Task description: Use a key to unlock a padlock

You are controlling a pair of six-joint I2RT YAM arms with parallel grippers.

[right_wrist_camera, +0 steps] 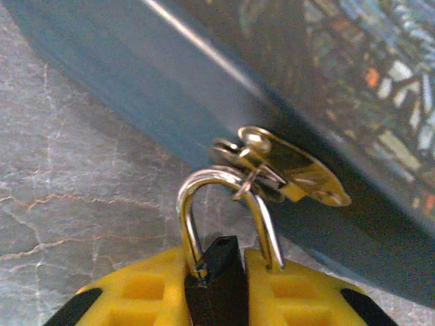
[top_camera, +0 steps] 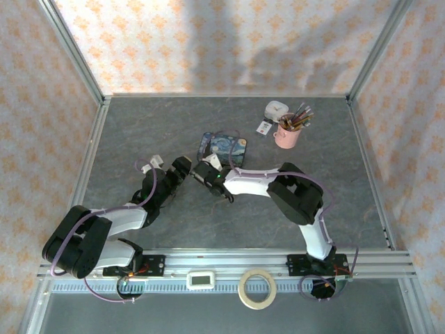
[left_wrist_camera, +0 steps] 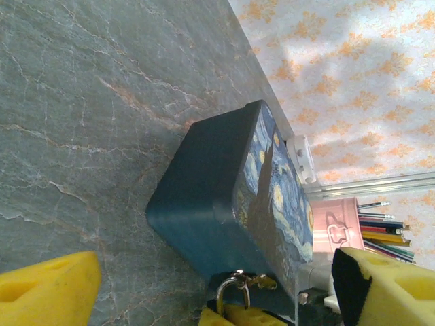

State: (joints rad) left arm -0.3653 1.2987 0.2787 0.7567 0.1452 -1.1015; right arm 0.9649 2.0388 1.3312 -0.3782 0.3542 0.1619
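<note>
The blue tin [left_wrist_camera: 204, 197] lies just ahead of the left gripper [left_wrist_camera: 217, 288], its pads [left_wrist_camera: 47, 288] wide apart. The right gripper [right_wrist_camera: 214, 299] clamps the padlock [right_wrist_camera: 216, 261] between its pads, long axis along the fingers, shackle [right_wrist_camera: 187, 210] pointing away, through the tin's hasp [right_wrist_camera: 292, 170].

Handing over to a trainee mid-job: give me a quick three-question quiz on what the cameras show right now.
1. True or false: the padlock is hooked by its shackle into the brass clasp on the blue tin.
2. Fill in: the left gripper stands ____, holding nothing.
3. What is the right gripper closed on? A) blue tin B) padlock C) brass clasp

Key: 1 true; 2 open; 3 B.
</note>
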